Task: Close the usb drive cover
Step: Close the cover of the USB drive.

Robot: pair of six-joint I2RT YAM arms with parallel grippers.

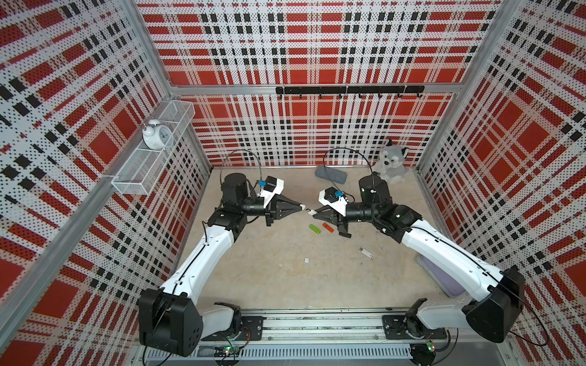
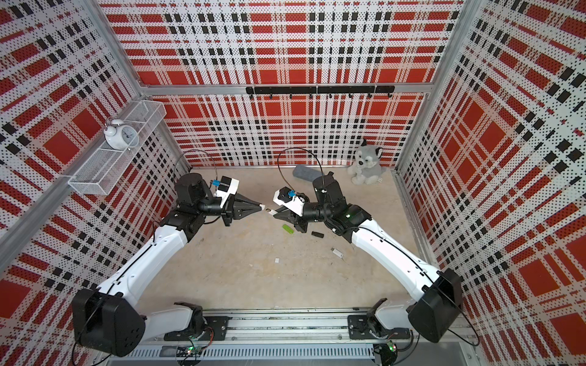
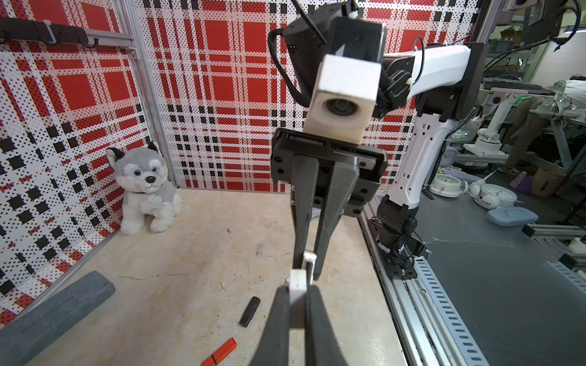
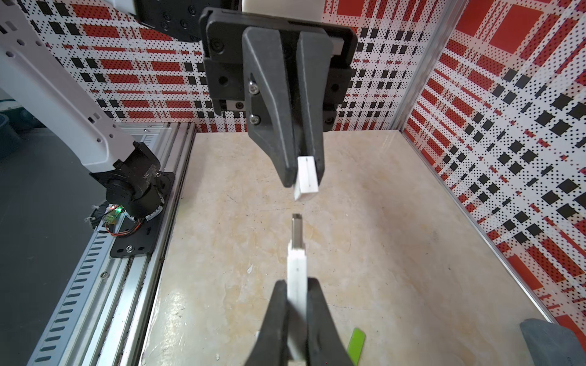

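USB drive (image 4: 297, 269) pinched in the right gripper (image 4: 297, 286), lower centre of the right wrist view, not yet capped.
Its cover (image 4: 308, 182), pinched by the left gripper (image 4: 303, 176) just above, looks slightly skewed, so the metal plug (image 4: 297, 226) could catch the cover's rim and twist either piece in its grip. The drive's long axis runs up the frame, plug pointing at the cover, a small gap between them.

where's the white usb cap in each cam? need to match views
Top view: white cap at the left end effector tip, mid-scene.
Top view: white cap, same.
Left wrist: white cap between its own fingers, close up.
Right wrist: white cap on the opposite end effector, facing the white drive.
Shared landmark: grey block, in all four.
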